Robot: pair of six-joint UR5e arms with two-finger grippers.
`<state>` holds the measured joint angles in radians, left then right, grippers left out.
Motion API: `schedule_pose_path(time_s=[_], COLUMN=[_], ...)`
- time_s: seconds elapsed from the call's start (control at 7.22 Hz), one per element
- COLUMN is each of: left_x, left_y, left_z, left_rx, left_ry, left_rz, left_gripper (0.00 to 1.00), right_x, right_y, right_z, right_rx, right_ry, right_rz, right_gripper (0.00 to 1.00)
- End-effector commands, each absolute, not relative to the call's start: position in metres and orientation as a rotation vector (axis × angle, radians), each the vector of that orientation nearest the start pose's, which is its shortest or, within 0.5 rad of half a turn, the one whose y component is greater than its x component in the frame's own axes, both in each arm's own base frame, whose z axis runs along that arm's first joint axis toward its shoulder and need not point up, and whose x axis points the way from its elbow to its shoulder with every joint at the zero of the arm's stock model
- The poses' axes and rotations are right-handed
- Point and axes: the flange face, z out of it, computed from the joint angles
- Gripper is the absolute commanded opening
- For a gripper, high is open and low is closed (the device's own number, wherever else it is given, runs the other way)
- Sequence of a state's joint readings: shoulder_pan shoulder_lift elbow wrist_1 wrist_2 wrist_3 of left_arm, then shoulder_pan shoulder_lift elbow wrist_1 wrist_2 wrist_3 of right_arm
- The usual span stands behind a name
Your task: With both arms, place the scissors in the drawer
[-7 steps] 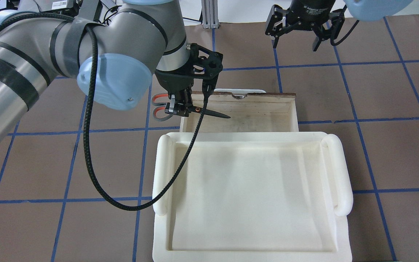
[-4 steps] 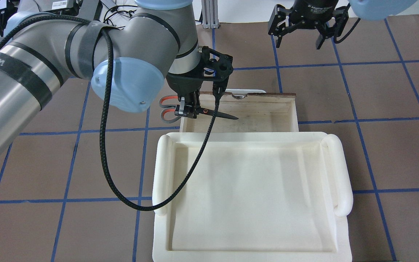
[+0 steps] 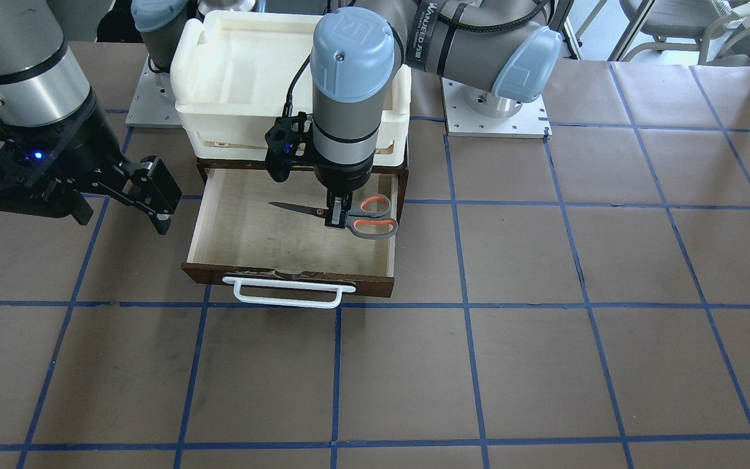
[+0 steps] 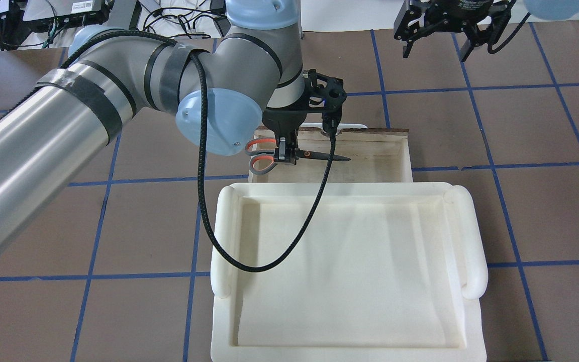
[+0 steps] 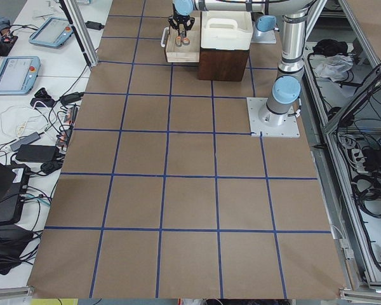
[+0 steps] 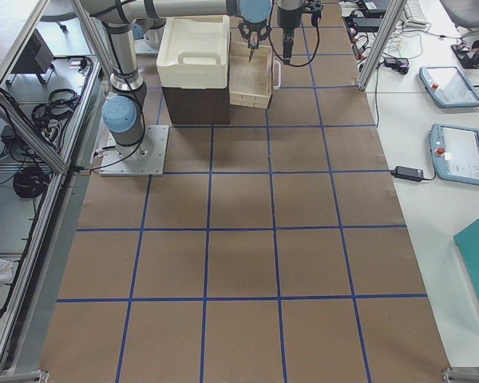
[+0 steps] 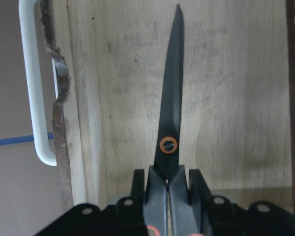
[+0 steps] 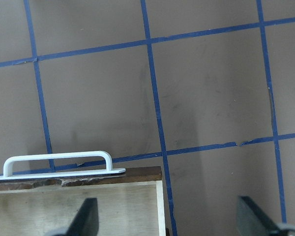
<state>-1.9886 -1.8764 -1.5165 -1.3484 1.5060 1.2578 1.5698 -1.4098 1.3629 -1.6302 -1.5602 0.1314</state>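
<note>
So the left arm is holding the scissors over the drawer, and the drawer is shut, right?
Not quite. The drawer is pulled open, not shut: the exterior front-facing view shows its pale wooden inside. The rest holds: the left gripper is holding the scissors over it.

This is a robotics lab, not a home or a shop. The table (image 5: 190,190) is a long bench covered in brown paper and marked into squares by blue tape lines (image 5: 171,176). Two industrial robot arms (image 4: 68,115) are bolted to it on metal base plates (image 5: 273,116). Aluminium frame posts (image 6: 381,44) stand at the table's edges. White benches (image 6: 399,128) beside the table carry teach pendants (image 6: 461,152) and tangled cables (image 5: 32,136). More cable coils (image 5: 374,184) lie beyond the table's robot side.
</note>
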Motion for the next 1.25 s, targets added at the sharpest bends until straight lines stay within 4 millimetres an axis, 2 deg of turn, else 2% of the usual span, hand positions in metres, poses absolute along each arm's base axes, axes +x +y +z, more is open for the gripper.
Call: schedule_pose_path(time_s=[0.0, 0.28, 0.69, 1.11], left_x=[-0.382, -0.401, -0.404, -0.404], left_y=[-0.494, -0.489, -0.481, -0.479], left_z=[0.355, 0.341, 0.318, 0.304], left_rx=[-2.276, -2.272, -2.272, -2.28], left_ry=[-2.053, -2.062, -2.045, -2.036], left_rz=[-0.016, -0.012, -0.054, -0.05], left_gripper=[0.0, 0.0, 0.0, 0.0], right_x=[0.134, 0.134, 0.134, 0.134], right_y=[-0.562, -0.559, -0.558, -0.558], right_z=[0.507, 0.507, 0.507, 0.506], right_rx=[0.207, 0.205, 0.205, 0.205], right_ry=[3.113, 3.113, 3.115, 3.118], right_rz=[-0.149, -0.147, -0.14, -0.136], right_gripper=[1.0, 1.0, 1.0, 1.0])
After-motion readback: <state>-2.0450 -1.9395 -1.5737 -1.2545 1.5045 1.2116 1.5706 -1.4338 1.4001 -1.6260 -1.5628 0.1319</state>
